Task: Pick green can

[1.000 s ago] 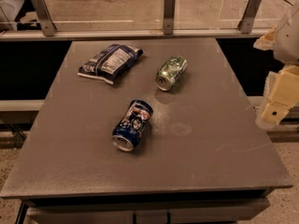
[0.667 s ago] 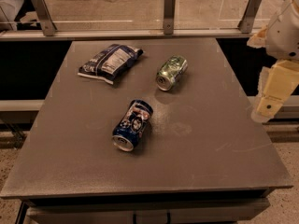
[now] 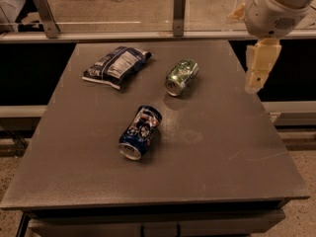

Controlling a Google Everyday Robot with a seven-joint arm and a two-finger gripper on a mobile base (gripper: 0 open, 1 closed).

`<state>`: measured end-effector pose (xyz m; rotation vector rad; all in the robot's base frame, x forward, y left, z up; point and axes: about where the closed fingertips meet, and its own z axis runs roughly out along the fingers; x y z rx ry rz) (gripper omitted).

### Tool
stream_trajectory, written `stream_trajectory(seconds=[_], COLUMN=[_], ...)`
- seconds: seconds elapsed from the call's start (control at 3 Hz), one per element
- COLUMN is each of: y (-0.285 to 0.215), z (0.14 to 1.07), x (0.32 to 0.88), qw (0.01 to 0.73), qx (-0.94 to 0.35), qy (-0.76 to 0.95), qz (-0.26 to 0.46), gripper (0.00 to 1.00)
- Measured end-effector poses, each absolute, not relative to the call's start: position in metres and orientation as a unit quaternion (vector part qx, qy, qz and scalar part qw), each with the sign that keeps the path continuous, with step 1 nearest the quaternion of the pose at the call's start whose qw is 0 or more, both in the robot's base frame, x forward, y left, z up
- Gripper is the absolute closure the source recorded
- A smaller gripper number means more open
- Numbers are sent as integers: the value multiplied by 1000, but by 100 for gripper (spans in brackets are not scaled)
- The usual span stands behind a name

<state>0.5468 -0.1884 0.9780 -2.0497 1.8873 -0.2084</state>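
The green can (image 3: pixel 181 76) lies on its side on the grey table (image 3: pixel 227 152), right of centre toward the back, with its silver end facing the front left. My gripper (image 3: pixel 257 78) hangs from the white arm at the upper right, above the table's right edge. It is to the right of the green can, apart from it, and holds nothing that I can see.
A dark blue can (image 3: pixel 140 132) with white graphics lies on its side near the table's middle. A dark blue crinkled snack bag (image 3: pixel 117 65) lies at the back left. A glass barrier with metal posts (image 3: pixel 179 11) runs behind the table.
The arm and gripper have moved left and toward the back, coming in over the table's right edge toward the green can. The cans and the bag have not moved.
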Motion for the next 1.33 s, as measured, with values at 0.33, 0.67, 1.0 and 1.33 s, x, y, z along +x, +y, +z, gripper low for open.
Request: stream_trajectory(seconds=[0.33,0.67,1.0,1.33], y=[-157,-158,-154,-140], z=[972,971,966,948], x=[587,587,587,599], qw=[190,186,170,138], qx=[-788,-811,-825,-866], qy=[577,544,527,472], qz=[-98,-106,-113,-91], gripper=[0,0,0,0])
